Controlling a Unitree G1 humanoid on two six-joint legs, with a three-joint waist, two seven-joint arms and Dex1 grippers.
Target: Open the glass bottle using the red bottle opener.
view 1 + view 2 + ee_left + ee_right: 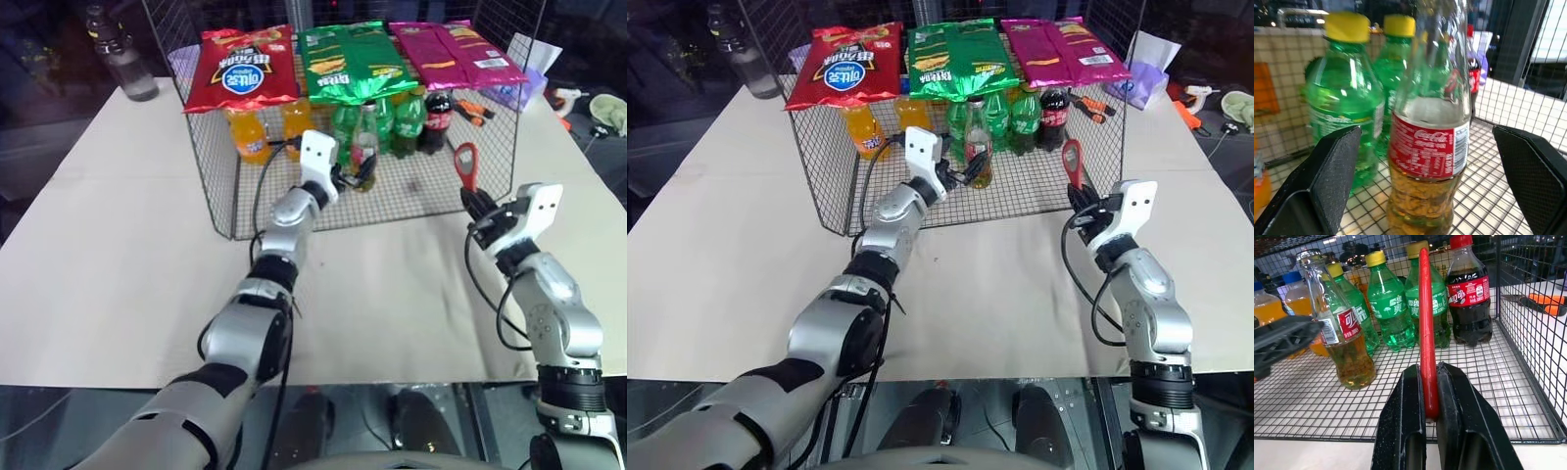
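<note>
A: Taking the wire basket [225, 196] as the landmark, where does the glass bottle [364, 149] stand?

B: Upright on the basket's mesh floor, toward the open front, just ahead of the row of green soda bottles [397, 122] that lines the back. A dark cola bottle [1467, 293] ends that row on the robot's right, and orange soda bottles [250, 132] stand toward the left. Three snack bags [348, 61] lie on top of the basket

A: And the left gripper [1430, 166]?

B: It reaches into the basket from the front with its two black fingers [1334, 171] spread wide. In the left wrist view the bottle stands between them, the red-and-white label facing the camera, with a gap on each side, so neither pad touches the glass. The amber drink fills only the lower part of the bottle

A: The right gripper [1431, 387]?

B: Its fingers are pressed together on the slim handle of the red bottle opener [467, 166], which stands upright, ring head at the top. It sits just outside the basket's front right corner, well apart from the glass bottle

A: Anything beside the basket?

B: An orange-handled tool [474, 110] lies on the table just past the basket's right wall
</note>
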